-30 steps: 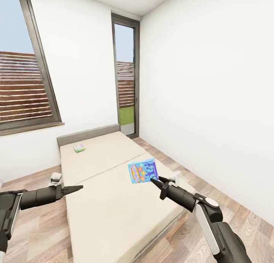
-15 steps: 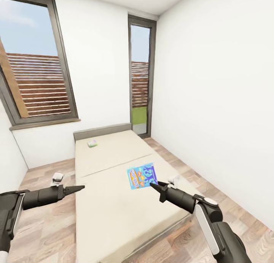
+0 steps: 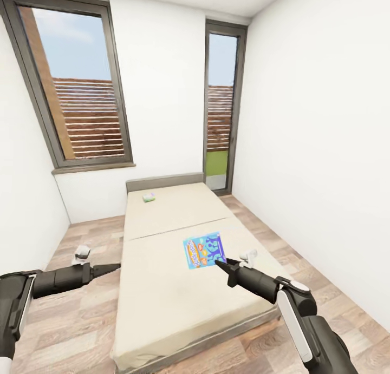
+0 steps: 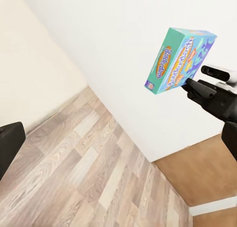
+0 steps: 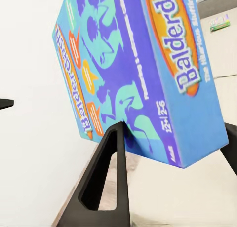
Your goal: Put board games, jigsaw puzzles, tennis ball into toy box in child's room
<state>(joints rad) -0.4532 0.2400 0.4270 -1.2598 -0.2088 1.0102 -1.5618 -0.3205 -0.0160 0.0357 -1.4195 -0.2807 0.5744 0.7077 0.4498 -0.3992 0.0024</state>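
In the head view, a thin blue box (image 3: 204,250) with orange print is held above the cream bed (image 3: 162,287) by the right claw (image 3: 219,265), clamped on its near corner. A pale green box (image 3: 149,197) lies far off by the headboard. The left claw (image 3: 112,267) is wide open, empty, over plank floor (image 3: 70,314).

In the left wrist view, the box (image 4: 179,59) is seen tilted against a white wall.

In the right wrist view, glossy card (image 5: 138,74) fills the black jaws.
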